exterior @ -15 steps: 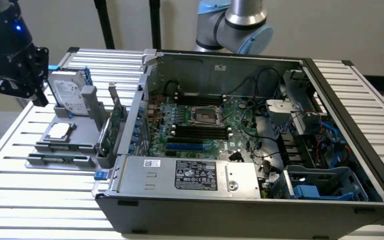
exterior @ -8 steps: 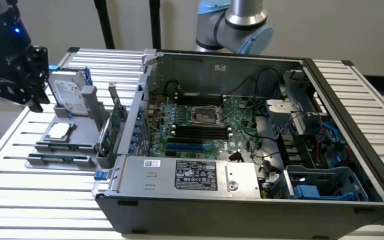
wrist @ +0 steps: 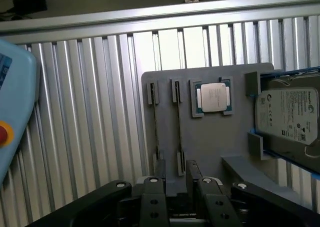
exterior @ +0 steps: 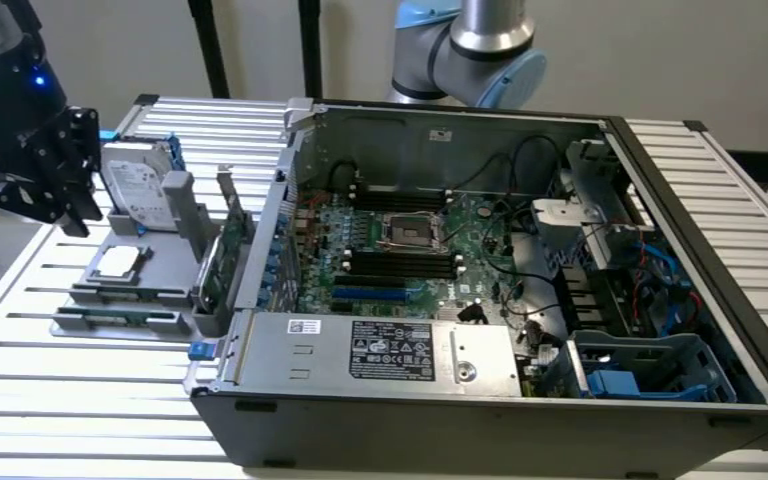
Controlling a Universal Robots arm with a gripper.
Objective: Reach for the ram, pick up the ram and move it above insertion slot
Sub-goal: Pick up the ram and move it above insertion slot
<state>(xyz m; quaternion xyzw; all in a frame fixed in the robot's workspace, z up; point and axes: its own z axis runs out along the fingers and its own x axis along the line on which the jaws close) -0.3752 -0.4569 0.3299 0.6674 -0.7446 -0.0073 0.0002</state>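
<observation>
The gripper (exterior: pixel 80 218), fingers apart and empty, hangs above the grey tray (wrist: pixel 210 147). The ram (exterior: pixel 117 318) stands on edge in a slot along one tray edge. A processor chip (exterior: pixel 117 262) lies between it and the hard drive (exterior: pixel 137 185).

ram (exterior: pixel 115 318) in holder tray (wrist: pixel 210 144), tray beside computer case (exterior: pixel 491 425)
</observation>
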